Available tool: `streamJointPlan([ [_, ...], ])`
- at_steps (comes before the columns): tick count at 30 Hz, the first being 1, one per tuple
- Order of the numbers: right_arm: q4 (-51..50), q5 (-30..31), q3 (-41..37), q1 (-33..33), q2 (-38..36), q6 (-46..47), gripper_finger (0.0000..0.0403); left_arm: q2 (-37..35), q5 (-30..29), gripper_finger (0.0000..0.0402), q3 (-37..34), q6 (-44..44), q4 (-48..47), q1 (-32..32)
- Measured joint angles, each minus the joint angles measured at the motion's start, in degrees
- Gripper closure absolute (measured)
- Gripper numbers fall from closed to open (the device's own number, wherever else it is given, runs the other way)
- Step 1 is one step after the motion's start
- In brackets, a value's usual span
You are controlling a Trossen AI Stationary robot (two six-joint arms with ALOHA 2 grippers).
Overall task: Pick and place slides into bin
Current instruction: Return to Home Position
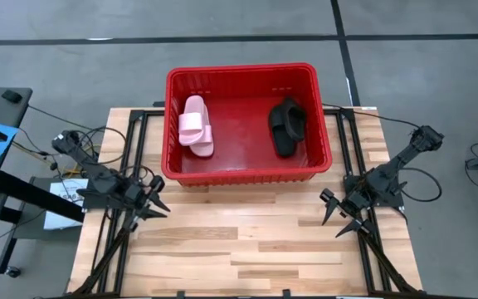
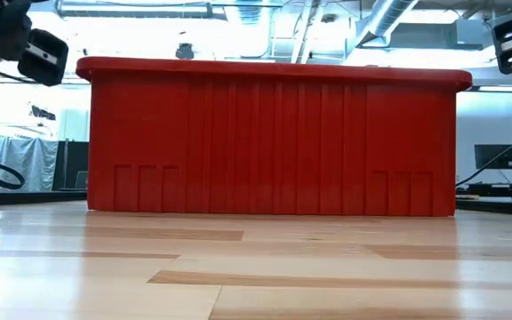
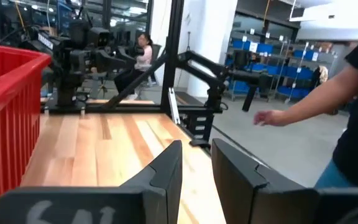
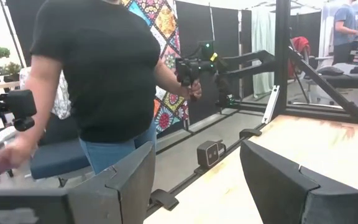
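Red slatted plastic bin (image 1: 243, 70) sits far-centre on the wooden tabletop (image 1: 239, 249). Pale pink slide sandals (image 1: 196, 124) lie in its left half, black slide sandals (image 1: 287, 126) in its right. The left hand (image 1: 152, 209) and right hand (image 1: 336, 220) hover off its near corners, both empty. Left fingers are narrowly apart, right ones wide.

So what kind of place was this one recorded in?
Probably a robotics lab in a warehouse-like hall: shelving with blue bins, exposed ceiling ducts, and bare concrete floor around the wooden table.
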Motion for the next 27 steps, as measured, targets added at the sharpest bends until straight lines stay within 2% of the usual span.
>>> streamJointPlan([
  [7,-0.44,-0.01,-0.02,0.00,0.02,0.00,0.0177,-0.89,-1.80,0.0324,0.03,2.10,-3.66,0.00],
  [12,-0.42,-0.02,-0.02,0.00,0.00,0.00,0.0177,-0.78,-0.59,0.0324,0.03,0.45,-9.06,0.02],
  [27,-0.44,-0.02,-0.04,0.00,0.00,0.01,0.0177,-0.40,1.70,0.0324,0.03,2.72,-9.57,0.04],
])
